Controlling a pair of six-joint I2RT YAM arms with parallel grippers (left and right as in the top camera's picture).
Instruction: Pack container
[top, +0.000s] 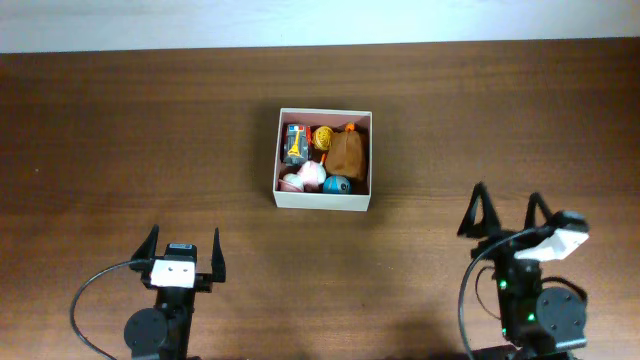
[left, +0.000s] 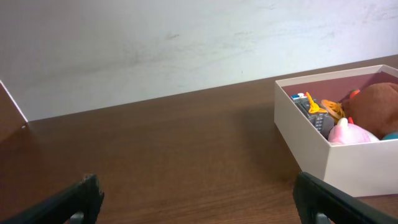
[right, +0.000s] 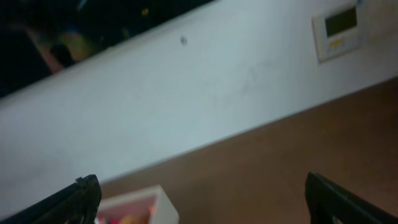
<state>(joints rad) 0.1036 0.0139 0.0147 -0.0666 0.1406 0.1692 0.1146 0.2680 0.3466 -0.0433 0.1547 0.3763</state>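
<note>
Up above the table, looking down, the container is sitting near the middle of the brown wooden table, a bit toward the far edge. Its walls are thin, flat, cream-white card, making a square. Small toys are filling it: a soft brown lump, a round blue ball, a pink toy and a yellow-orange one. Bare wood is lying all around the box. The left gripper is sitting near the front edge, well apart from the box, its two black fingers spread wide with nothing between them. The right gripper is sitting off to the right, also spread wide and holding nothing.

Down at the left wrist, the box is showing at the right side, its straight white corner facing the camera and its inside looking pinkish. Smooth wood is stretching away to a pale wall.

Over at the right wrist, everything is looking blurry. A white corner of the box is peeking up at the bottom edge, between the dark fingertips. A small white panel is hanging on the wall.
</note>
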